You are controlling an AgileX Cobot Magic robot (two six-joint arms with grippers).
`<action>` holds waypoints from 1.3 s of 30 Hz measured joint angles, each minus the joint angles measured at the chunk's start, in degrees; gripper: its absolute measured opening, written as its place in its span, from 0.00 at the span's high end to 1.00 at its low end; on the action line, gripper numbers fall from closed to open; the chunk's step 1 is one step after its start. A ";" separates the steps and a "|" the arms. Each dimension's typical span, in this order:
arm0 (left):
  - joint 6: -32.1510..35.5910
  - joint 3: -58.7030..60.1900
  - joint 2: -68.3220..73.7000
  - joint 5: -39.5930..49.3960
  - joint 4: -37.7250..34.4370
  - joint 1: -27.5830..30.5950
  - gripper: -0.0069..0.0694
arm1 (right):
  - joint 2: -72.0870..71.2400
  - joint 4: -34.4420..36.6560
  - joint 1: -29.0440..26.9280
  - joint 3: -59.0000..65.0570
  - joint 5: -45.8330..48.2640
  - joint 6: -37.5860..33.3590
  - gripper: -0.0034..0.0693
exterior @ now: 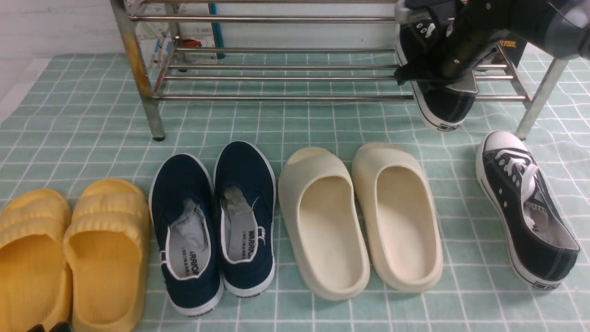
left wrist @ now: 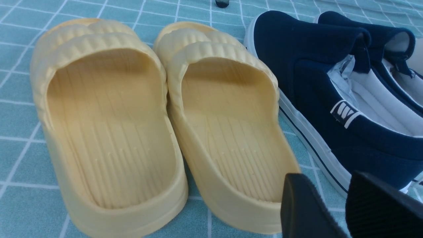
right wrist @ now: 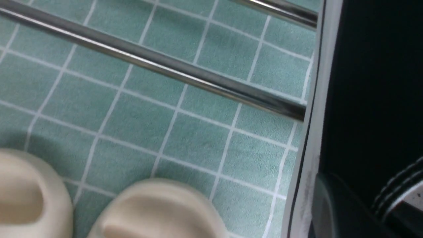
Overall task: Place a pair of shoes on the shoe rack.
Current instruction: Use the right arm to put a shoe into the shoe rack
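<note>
The right gripper (exterior: 454,74), upper right of the front view, is clamped on the held sneaker (exterior: 442,103), which lies across the bars of the shoe rack (exterior: 276,78) at its right end. The sneaker's long axis runs up the frame, toe deep in the rack, heel hanging past the front bar (exterior: 286,97) toward the bottom of the frame (so it probably wants pushing deeper before release). The second sneaker (exterior: 525,212) lies on the checked cloth (exterior: 92,120) at lower right, well below the gripper in the frame, toe toward the rack. The right arm is clearly the nearer. The left gripper (left wrist: 325,188) hangs parted and empty by the yellow slides (left wrist: 109,115), well apart.
</note>
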 joint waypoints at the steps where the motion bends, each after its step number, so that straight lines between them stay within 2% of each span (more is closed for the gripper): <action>1: 0.00 0.00 0.00 0.00 0.00 0.00 0.62 | 0.65 0.00 -0.27 -0.58 0.00 0.00 0.93; 13: 0.00 0.00 0.00 0.00 0.00 0.00 0.62 | 3.41 0.90 -1.60 -2.43 -3.19 0.50 0.93; 18: 0.00 0.00 0.00 0.00 0.00 0.00 0.62 | 3.79 0.84 -1.65 -2.43 -5.02 0.50 0.90; 20: 0.00 0.00 0.00 0.00 0.00 0.00 0.62 | 3.92 0.70 -1.65 -2.43 -5.94 0.50 0.86; 23: 0.00 0.00 0.00 0.00 0.00 0.00 0.62 | 3.92 -0.69 -1.65 -2.80 -7.33 0.50 0.75; 26: 0.00 0.00 0.00 0.00 0.00 0.00 0.62 | 3.92 -1.86 -1.67 -3.00 -7.57 0.19 0.62; 27: 0.00 0.00 0.00 0.00 0.00 0.00 0.62 | 3.80 -2.70 -1.67 -3.00 -7.25 0.19 0.54; 28: 0.00 0.00 0.00 0.00 0.00 0.00 0.62 | 3.80 -2.84 -1.67 -3.00 -7.25 0.19 0.53; 31: 0.00 0.00 0.00 0.00 0.00 0.00 0.62 | 2.78 -5.26 -1.67 -3.10 -4.62 0.19 0.40; 34: 0.00 0.00 0.00 0.00 0.00 0.00 0.62 | 1.88 -6.57 -1.67 -3.40 -2.62 0.10 0.37; 39: 0.00 0.00 0.00 0.00 0.00 0.00 0.62 | 0.83 -7.31 -1.67 -3.58 0.33 0.10 0.38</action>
